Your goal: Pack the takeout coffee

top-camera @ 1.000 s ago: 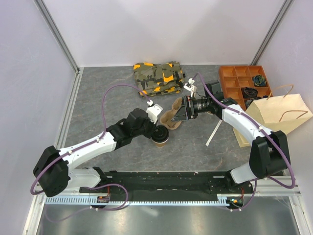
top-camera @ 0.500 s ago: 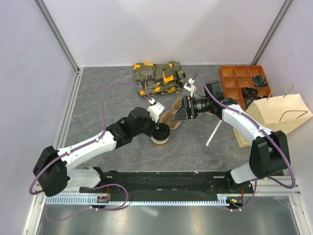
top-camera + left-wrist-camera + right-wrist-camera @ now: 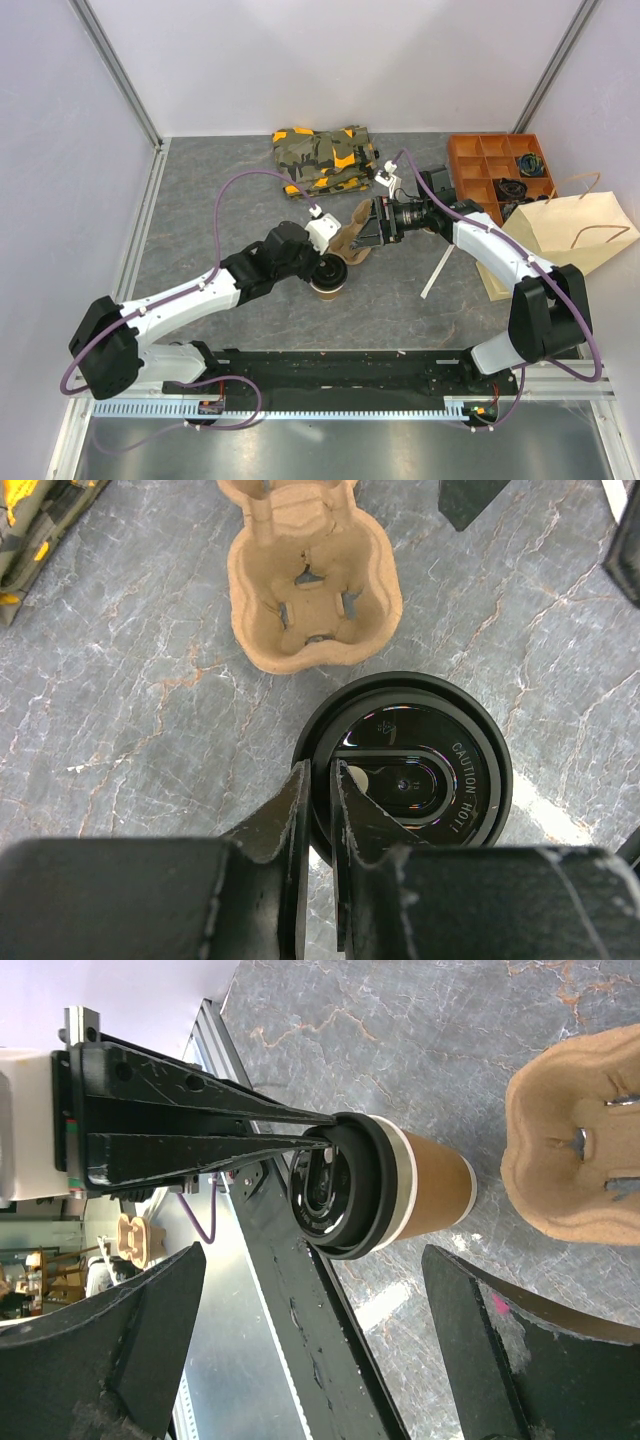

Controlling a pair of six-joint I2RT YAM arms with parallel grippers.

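Observation:
The takeout coffee (image 3: pixel 329 277), a tan paper cup with a black lid (image 3: pixel 420 770), stands upright on the table just in front of the pulp cup carrier (image 3: pixel 350 240). My left gripper (image 3: pixel 320 772) comes in from the left and is shut on the near rim of the lid, one finger inside the rim and one outside. In the right wrist view the cup (image 3: pixel 430 1185) shows side-on with those left fingers (image 3: pixel 250 1125) pinching its lid. My right gripper (image 3: pixel 363 238) hovers over the carrier (image 3: pixel 580 1140), jaws wide open and holding nothing.
A tan paper bag (image 3: pixel 570 235) with handles lies at the right. Behind it is an orange compartment tray (image 3: pixel 495 165) with small parts. A camouflage pouch (image 3: pixel 325 155) lies at the back, and a white stick (image 3: pixel 437 270) lies right of the cup.
My left wrist has shifted slightly to the right while keeping its pinch on the lid. The cup and the right arm stay where they were.

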